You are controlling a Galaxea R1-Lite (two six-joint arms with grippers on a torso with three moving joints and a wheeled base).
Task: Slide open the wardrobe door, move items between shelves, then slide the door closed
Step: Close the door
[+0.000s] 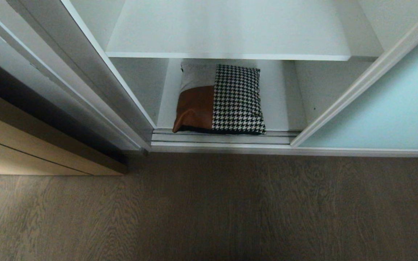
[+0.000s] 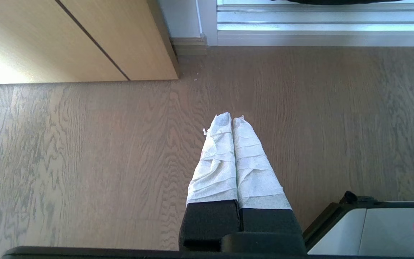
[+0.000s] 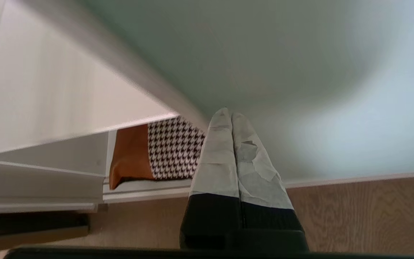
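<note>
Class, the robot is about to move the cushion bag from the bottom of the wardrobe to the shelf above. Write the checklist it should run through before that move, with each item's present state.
1. Sliding wardrobe door pushed aside, opening clear: ok.
2. Cushion bag lying flat on the lowest level, in plain sight: ok.
3. Upper shelf has bare space where it shows: ok.
4. Right claw open for a grasp: not ok, its fingers are pressed together, empty, in front of the glass door.
5. Left claw out of the way: ok, shut and empty over the wood floor.
6. Bag's front edge clear of the door track: cannot tell.
</note>
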